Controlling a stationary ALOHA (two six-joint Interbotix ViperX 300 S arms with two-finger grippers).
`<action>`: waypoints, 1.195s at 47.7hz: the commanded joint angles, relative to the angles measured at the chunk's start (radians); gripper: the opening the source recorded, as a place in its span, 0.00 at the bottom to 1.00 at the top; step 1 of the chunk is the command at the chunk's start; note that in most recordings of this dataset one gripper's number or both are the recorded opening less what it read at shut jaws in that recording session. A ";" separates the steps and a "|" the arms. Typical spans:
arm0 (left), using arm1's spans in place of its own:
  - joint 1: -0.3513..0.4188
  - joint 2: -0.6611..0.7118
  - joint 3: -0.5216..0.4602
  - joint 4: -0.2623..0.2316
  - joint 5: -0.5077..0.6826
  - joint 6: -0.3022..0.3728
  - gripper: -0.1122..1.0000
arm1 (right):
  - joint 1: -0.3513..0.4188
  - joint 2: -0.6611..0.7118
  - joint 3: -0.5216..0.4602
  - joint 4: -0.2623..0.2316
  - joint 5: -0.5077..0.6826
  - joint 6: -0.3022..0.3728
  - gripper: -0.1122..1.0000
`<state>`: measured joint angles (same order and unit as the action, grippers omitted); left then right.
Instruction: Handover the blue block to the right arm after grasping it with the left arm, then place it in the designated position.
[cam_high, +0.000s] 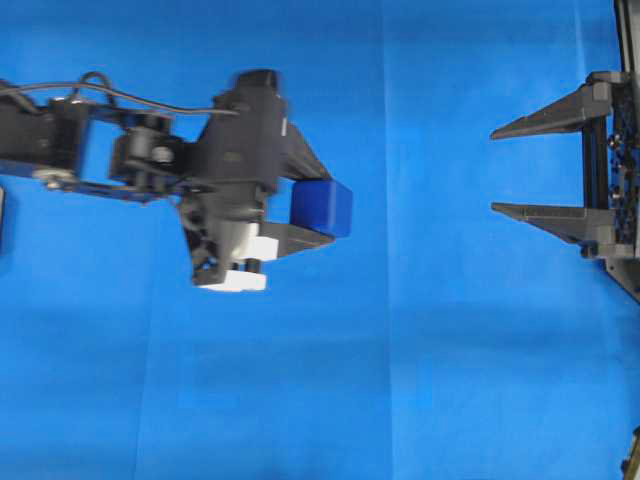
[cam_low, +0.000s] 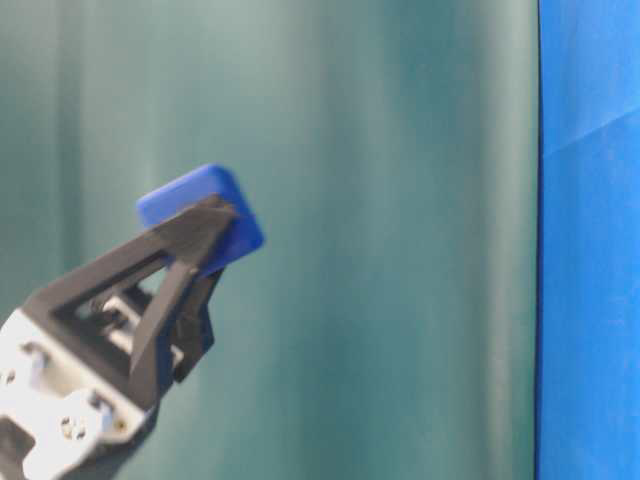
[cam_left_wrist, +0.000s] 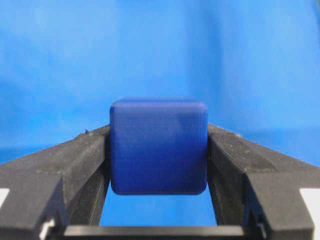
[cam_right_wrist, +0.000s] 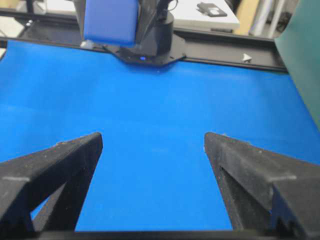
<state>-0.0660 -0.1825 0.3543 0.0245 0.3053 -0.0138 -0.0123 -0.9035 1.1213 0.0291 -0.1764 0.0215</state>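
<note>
Holding the blue block (cam_high: 322, 207) tight between its two fingertips, the left gripper (cam_high: 318, 210) is raised above the blue cloth (cam_high: 420, 380), on the left side of the overhead view; the right gripper (cam_high: 497, 170) faces it from well apart, its fingers spread wide and holding nothing

The blue block (cam_left_wrist: 158, 145) looks like smooth matt plastic with softly rounded edges. The fingers (cam_left_wrist: 75, 165) clamping it are black, grainy and dull. A matt blue cloth (cam_high: 400, 380) with faint creases covers the tabletop; lower left, white plastic brackets (cam_low: 40, 410).
</note>
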 joint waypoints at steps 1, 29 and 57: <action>-0.003 -0.069 0.058 -0.003 -0.129 -0.002 0.54 | 0.002 0.011 -0.026 0.002 -0.017 0.000 0.97; -0.003 -0.161 0.319 -0.005 -0.569 0.011 0.54 | 0.002 0.023 -0.028 -0.003 -0.038 -0.005 0.97; -0.003 -0.158 0.319 -0.008 -0.571 0.011 0.54 | 0.002 0.029 -0.029 -0.003 -0.044 -0.005 0.97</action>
<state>-0.0675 -0.3252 0.6842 0.0184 -0.2546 -0.0046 -0.0123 -0.8790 1.1198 0.0276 -0.2086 0.0153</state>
